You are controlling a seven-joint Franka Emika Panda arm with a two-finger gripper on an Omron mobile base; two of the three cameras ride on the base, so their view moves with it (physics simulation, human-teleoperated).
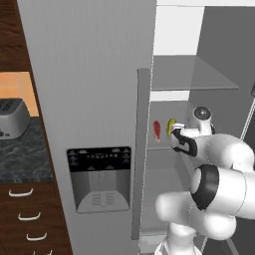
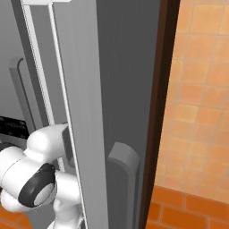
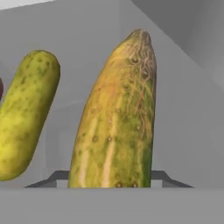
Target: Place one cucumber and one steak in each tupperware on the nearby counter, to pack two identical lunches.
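Two yellow-green cucumbers are seen in the hand view, inside the open grey refrigerator (image 1: 199, 164). The nearer, a long mottled yellow-green cucumber (image 3: 116, 118), rises straight ahead of the gripper (image 3: 109, 177), its lower end passing between the two dark finger tips, one on each flank. Its long axis runs away from the hand, leaning slightly toward the top right of that view, so the gripper closes across its width, not along its length.

The second, a stubby yellow-green cucumber (image 3: 26, 116), lies just beside the first toward the left of the hand view, apart from it and outside the fingers.

From the left base view, the white arm reaches onto a pale refrigerator shelf (image 1: 164, 148); a cucumber end (image 1: 171, 125) shows at the hand, and a flat red steak (image 1: 157, 130) lies just beside it, toward the shelf's door-side edge.

Gripper state: jaws partly drawn in around the nearer cucumber. Whether the pads actually bear on its skin cannot be told, as the contact is hidden below the frame edge; judged closing, grip not confirmed.

Judgement: the grasp turns on the nearer cucumber staying centred between the fingers. The dark speckled stone surface (image 1: 25, 159) with the silver toaster (image 1: 12, 117) lies well to the left, beyond the refrigerator door.
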